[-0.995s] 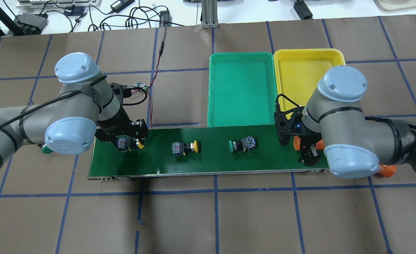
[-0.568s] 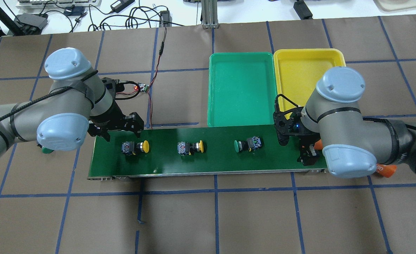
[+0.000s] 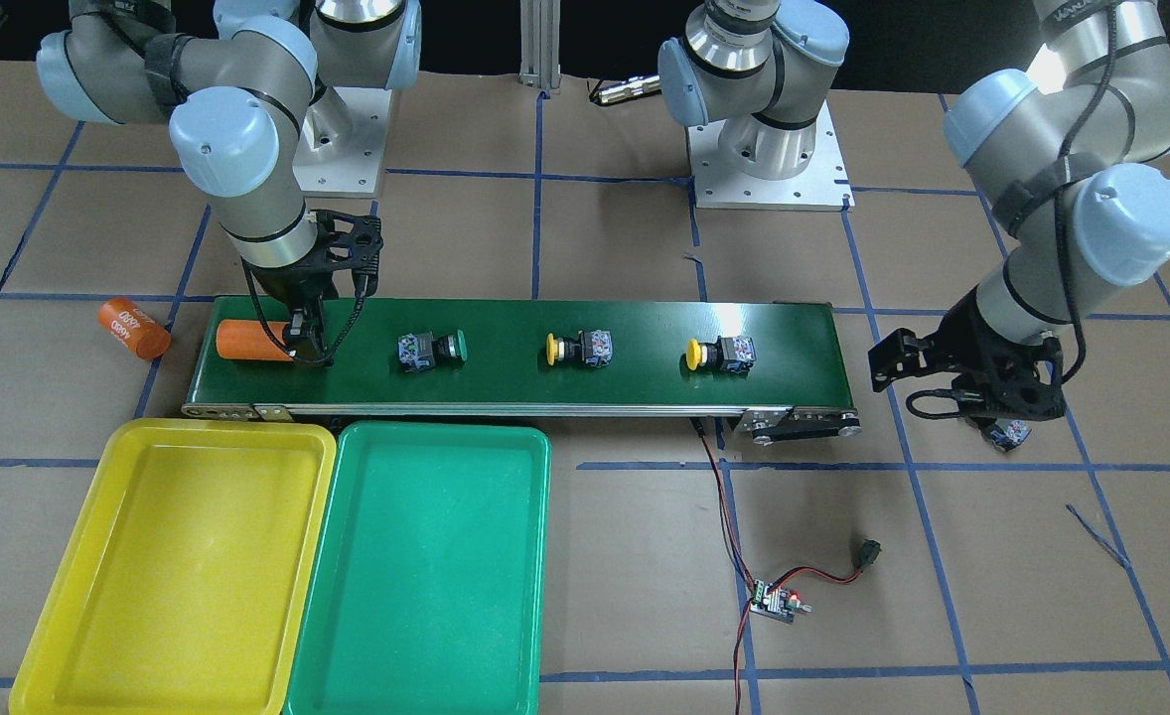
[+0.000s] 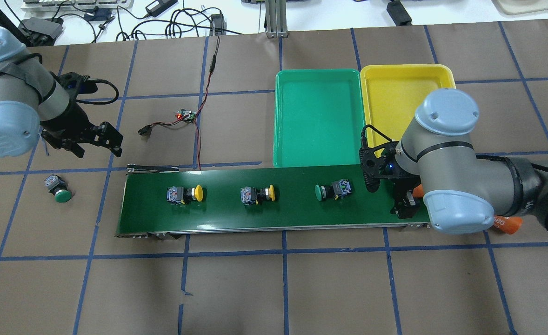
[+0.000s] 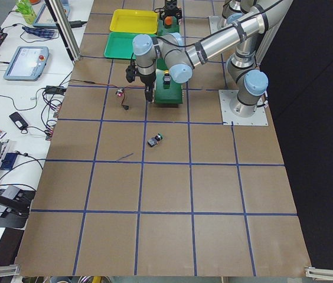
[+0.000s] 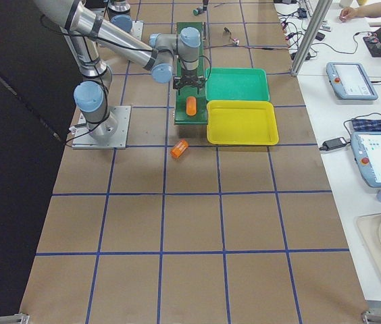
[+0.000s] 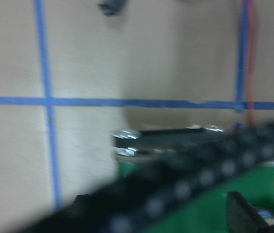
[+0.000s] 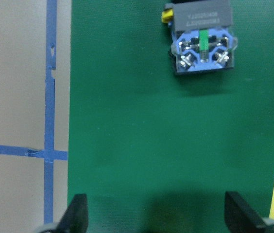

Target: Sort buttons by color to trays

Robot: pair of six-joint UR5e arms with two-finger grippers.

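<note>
Three buttons lie on the conveyor belt (image 4: 278,214): a yellow button (image 4: 185,193), a second yellow one (image 4: 257,194) and a green button (image 4: 332,190). Another green button (image 4: 57,190) lies on the table left of the belt. The green tray (image 4: 318,116) and the yellow tray (image 4: 395,97) stand side by side behind the belt, both bare. My left gripper (image 4: 96,148) hangs open and empty above the table, off the belt's left end. My right gripper (image 8: 159,216) is open over the belt's right end, the green button (image 8: 202,43) ahead of it.
An orange cylinder (image 3: 252,340) lies on the belt beside my right gripper's fingers. A second one marked 4680 (image 3: 133,328) lies on the table past the belt's end. A small controller board (image 4: 185,115) with red and black wires sits behind the belt's left end.
My left gripper let go of a yellow button on the belt and pulled back left, off the belt. The three buttons on the belt drifted right. The right arm barely moved.
</note>
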